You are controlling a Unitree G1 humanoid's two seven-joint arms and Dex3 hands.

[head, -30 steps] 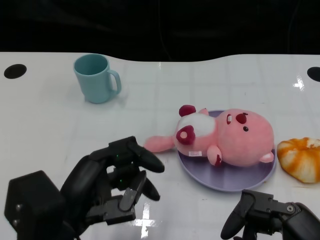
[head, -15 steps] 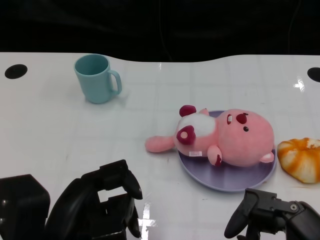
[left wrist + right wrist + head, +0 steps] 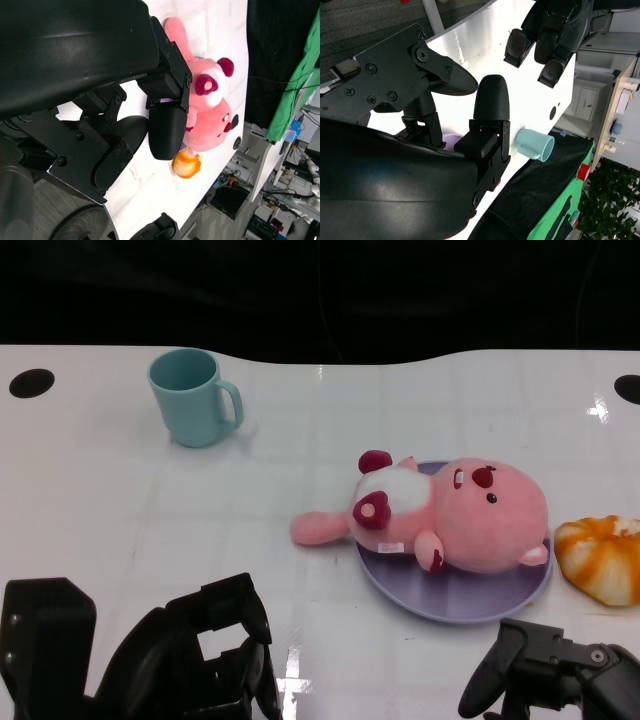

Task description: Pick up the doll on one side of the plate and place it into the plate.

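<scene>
The pink plush doll lies on its side in the lilac plate, with one pink limb hanging over the plate's left rim onto the table. My left hand is low at the near edge, well to the left of the plate, and holds nothing. In the left wrist view its fingers are apart, with the doll beyond them. My right hand sits at the near edge just below the plate, fingers spread and empty.
A teal mug stands at the back left. An orange-and-white bun-like item lies right of the plate, close to its rim. Dark round holes mark the table's far corners. A black backdrop runs behind the table.
My left hand has pulled back from beside the doll toward the near edge, its fingers drawn in somewhat. The doll and plate have not moved. The right hand barely shifted.
</scene>
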